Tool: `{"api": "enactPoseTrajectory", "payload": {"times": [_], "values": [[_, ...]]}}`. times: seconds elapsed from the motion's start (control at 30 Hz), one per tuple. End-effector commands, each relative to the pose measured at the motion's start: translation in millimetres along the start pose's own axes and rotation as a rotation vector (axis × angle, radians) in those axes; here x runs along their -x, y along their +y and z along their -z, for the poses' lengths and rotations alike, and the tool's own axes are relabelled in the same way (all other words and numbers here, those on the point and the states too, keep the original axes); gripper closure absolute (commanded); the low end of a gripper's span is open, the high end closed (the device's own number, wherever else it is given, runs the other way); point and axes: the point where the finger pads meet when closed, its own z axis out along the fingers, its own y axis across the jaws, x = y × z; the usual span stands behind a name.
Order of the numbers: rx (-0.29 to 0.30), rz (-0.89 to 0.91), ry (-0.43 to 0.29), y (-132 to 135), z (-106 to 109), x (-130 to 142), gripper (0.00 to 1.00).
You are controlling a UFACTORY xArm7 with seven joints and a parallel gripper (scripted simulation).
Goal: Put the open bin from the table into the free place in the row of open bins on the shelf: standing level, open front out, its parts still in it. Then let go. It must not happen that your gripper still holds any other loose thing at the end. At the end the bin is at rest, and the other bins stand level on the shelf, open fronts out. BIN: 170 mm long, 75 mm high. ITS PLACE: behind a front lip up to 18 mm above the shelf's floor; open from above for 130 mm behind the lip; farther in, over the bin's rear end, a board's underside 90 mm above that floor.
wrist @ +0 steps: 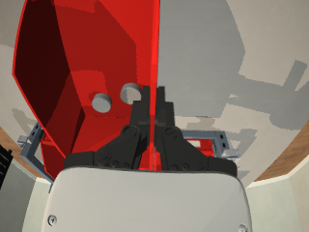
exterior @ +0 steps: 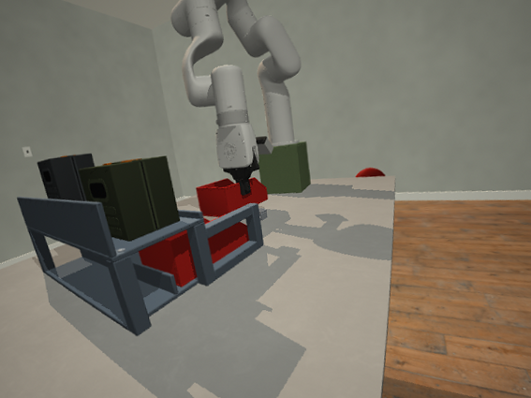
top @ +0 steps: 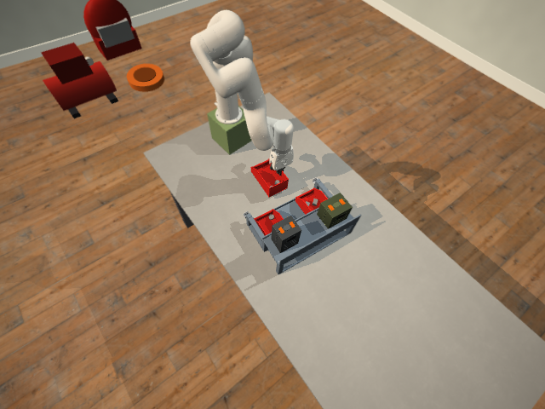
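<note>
Black fingers on the tool (top: 280, 172) (exterior: 245, 193) (wrist: 154, 92) pinch one side wall of a red open bin (top: 265, 176) (exterior: 215, 199) (wrist: 106, 39), holding it above the pale grey counter (top: 396, 285) (exterior: 319, 357) (wrist: 193, 63), near the shelf and outside its free place. Two round grey parts (wrist: 101, 102) lie inside the bin, close to the gripped wall. Beside it, the blue-grey shelf (top: 317, 239) (exterior: 134, 296) (wrist: 219, 142) carries two more red bins, one (top: 266, 221) at one end and another (top: 310, 200) at the other, the free place between them. A dark grey box (top: 286, 233) (exterior: 61, 177) and an olive box (top: 335, 210) (exterior: 127, 200) stand upright, apart, on the shelf's upper board. Behind, the white arm (top: 260, 118) (exterior: 276, 108) rises from a green block (top: 228, 138) (exterior: 284, 168). An orange ring (top: 132, 81) lies on the wooden floor, well apart from the counter.
</note>
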Motion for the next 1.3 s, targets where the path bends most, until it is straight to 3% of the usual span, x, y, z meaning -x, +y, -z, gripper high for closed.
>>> {"api": "enactPoseTrajectory", "payload": {"times": [0.0, 0.97, 1.27], "values": [[0.000, 0.000, -0.003, -3, 1, 2, 1.00], [0.000, 0.000, -0.003, -6, 1, 2, 1.00], [0.000, 0.000, -0.003, -6, 1, 17, 1.00]]}}
